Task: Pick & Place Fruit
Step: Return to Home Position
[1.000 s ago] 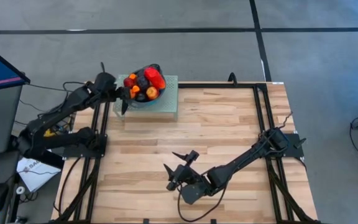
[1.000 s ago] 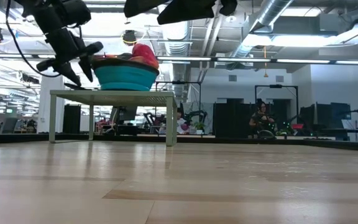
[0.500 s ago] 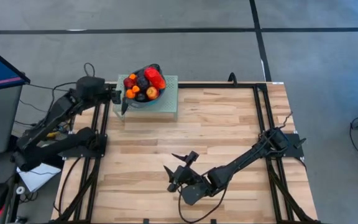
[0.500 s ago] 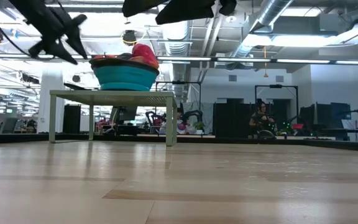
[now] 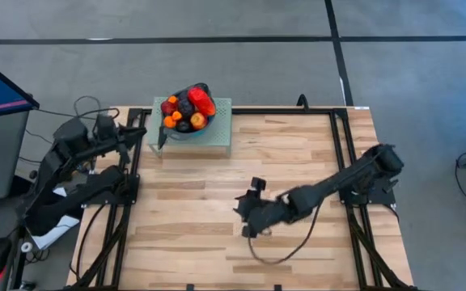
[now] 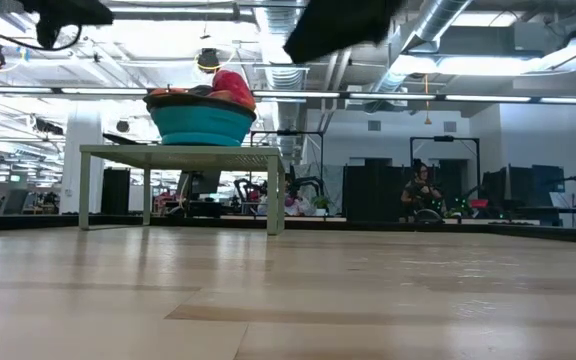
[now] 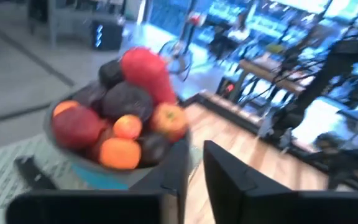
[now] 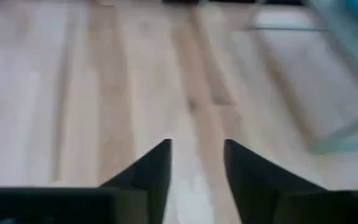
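Note:
The fruit (image 5: 186, 107) is heaped in the round blue bowl (image 6: 200, 124): red, dark purple and orange balls with a longer red piece on top. The bowl stands on a small green stand (image 5: 217, 133) at the table's far left. The left wrist view shows the fruit (image 7: 126, 106) close ahead. My left gripper (image 5: 140, 133) hovers left of the stand, empty, with only a narrow gap between its fingers (image 7: 196, 155). My right gripper (image 5: 245, 217) hangs over the table's middle near side. It is open and empty, with bare wood below it (image 8: 196, 155).
A small dark object (image 7: 33, 171) lies on the stand beside the bowl, toward the left arm. Dark rails (image 5: 342, 137) frame the wooden table (image 5: 281, 153). A cable (image 5: 277, 259) loops below the right arm. Beyond the table, a person sits far off (image 6: 420, 190).
My left gripper has drawn back from the bowl toward the table's left edge and risen. My right arm has moved, carrying its gripper a little toward the table's right and far side. The fruit and bowl have stayed put.

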You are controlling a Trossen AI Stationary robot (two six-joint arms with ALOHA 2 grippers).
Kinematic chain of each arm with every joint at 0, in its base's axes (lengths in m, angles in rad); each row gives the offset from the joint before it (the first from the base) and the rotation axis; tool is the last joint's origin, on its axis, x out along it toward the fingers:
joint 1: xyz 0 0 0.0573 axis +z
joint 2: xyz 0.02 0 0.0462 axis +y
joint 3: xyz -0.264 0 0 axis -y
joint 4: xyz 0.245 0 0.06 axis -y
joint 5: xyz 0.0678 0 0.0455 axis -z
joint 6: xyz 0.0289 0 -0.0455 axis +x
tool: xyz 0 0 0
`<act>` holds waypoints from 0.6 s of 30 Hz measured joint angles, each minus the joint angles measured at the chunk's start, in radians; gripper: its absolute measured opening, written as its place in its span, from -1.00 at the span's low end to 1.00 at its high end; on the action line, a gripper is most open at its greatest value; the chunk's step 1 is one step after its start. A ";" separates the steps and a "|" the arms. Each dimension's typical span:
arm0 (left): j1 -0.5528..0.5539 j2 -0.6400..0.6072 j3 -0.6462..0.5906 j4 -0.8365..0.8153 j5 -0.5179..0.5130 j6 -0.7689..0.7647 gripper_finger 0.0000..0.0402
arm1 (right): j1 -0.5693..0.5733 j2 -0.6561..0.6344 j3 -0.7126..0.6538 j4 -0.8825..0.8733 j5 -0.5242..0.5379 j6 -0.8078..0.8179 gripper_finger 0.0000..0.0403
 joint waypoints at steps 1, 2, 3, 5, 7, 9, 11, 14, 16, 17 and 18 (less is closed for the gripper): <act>-0.003 -0.020 -0.005 0.008 0.008 0.001 -0.81 | -0.020 -0.034 -0.055 0.049 -0.064 -0.011 -0.33; -0.004 -0.037 -0.011 0.007 0.014 0.001 -0.85 | -0.038 -0.072 -0.112 0.113 -0.124 -0.028 -0.42; -0.004 -0.052 -0.016 0.006 0.016 0.000 -0.89 | -0.059 -0.113 -0.169 0.183 -0.190 -0.045 -0.50; -0.004 -0.073 -0.028 0.008 0.020 -0.002 -0.96 | -0.100 -0.203 -0.279 0.297 -0.289 -0.065 -0.66; -0.004 -0.085 -0.042 0.012 0.022 -0.001 -0.98 | -0.142 -0.299 -0.379 0.366 -0.337 -0.069 -0.78; -0.004 -0.086 -0.057 0.014 0.022 0.002 -0.98 | -0.178 -0.406 -0.472 0.377 -0.341 -0.067 -0.89; -0.004 -0.086 -0.073 0.024 0.022 0.004 -0.96 | -0.208 -0.519 -0.550 0.402 -0.341 -0.061 -0.97; -0.004 -0.086 -0.090 0.052 0.024 0.026 -0.96 | -0.231 -0.701 -0.655 0.408 -0.341 -0.063 -0.97; -0.004 -0.086 -0.095 0.069 0.042 0.047 -0.97 | -0.232 -0.825 -0.725 0.409 -0.342 -0.066 -0.94; -0.004 -0.086 -0.099 0.089 0.056 0.048 -0.98 | -0.233 -0.886 -0.760 0.409 -0.344 -0.066 -0.93; -0.004 -0.086 -0.103 0.112 0.075 0.049 -0.98 | -0.233 -0.947 -0.794 0.409 -0.344 -0.066 -0.92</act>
